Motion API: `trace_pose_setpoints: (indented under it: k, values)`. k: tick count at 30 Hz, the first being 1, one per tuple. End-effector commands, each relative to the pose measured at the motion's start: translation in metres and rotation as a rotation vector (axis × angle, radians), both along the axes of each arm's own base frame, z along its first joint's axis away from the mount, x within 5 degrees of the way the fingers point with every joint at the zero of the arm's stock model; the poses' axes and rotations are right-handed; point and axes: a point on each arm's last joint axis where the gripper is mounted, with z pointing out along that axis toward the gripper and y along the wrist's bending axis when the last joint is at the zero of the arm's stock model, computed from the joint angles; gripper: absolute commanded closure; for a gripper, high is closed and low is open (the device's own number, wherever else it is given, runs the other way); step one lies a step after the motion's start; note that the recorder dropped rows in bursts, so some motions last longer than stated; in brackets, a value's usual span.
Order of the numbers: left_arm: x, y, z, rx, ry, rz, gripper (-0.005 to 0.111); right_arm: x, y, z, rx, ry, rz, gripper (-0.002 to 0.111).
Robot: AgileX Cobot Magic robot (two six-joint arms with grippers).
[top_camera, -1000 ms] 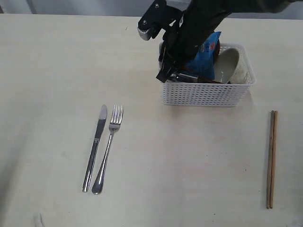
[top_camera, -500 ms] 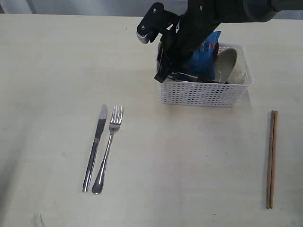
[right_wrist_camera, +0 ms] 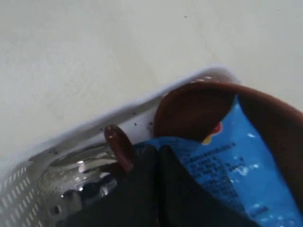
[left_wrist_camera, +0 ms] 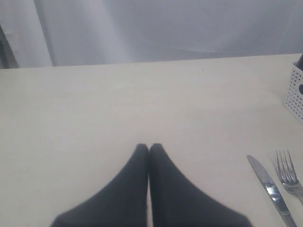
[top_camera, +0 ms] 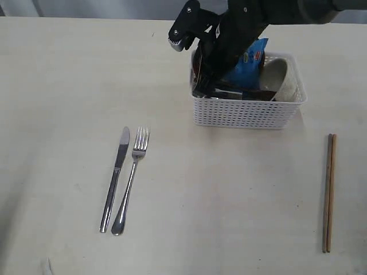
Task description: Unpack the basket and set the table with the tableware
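Note:
The white basket [top_camera: 246, 114] stands at the back right of the table [top_camera: 69, 86]. It holds a grey-green bowl [top_camera: 278, 77], a brown plate [right_wrist_camera: 199, 109], a red-brown spoon [right_wrist_camera: 120, 146] and a blue packet [top_camera: 249, 66]. My right gripper [right_wrist_camera: 158, 149] reaches into the basket's left end. Its jaws are shut together, with the spoon's handle just beside one finger and the packet against the other. A knife [top_camera: 116, 175] and fork [top_camera: 131, 183] lie side by side at the front left. Chopsticks [top_camera: 328, 192] lie at the front right. My left gripper [left_wrist_camera: 149, 147] is shut and empty above bare table.
Something shiny and steel [right_wrist_camera: 75, 179] lies at the basket's bottom below the spoon. In the left wrist view, the knife [left_wrist_camera: 270, 191], fork [left_wrist_camera: 289, 177] and a corner of the basket [left_wrist_camera: 296, 92] show to one side. A pale wall rises behind the table's far edge.
The right arm has shifted a little inside the basket, and the basket has slid slightly to the left. Knife, fork and chopsticks have not moved.

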Motion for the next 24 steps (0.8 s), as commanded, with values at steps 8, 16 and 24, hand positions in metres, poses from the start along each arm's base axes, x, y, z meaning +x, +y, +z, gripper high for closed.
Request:
trace_pose_setpoints:
  k: [8, 16, 24]
  values:
    - [0.000, 0.000, -0.001, 0.009, -0.002, 0.002, 0.107, -0.001, -0.005, 0.018, 0.010, -0.048, -0.054, 0.109]
    - [0.000, 0.000, -0.001, 0.009, -0.002, 0.002, 0.107, -0.010, 0.000, 0.015, 0.034, 0.051, 0.038, 0.108]
    - [0.000, 0.000, -0.001, 0.009, -0.002, 0.002, 0.107, -0.013, 0.005, 0.013, 0.029, 0.057, 0.066, 0.070]
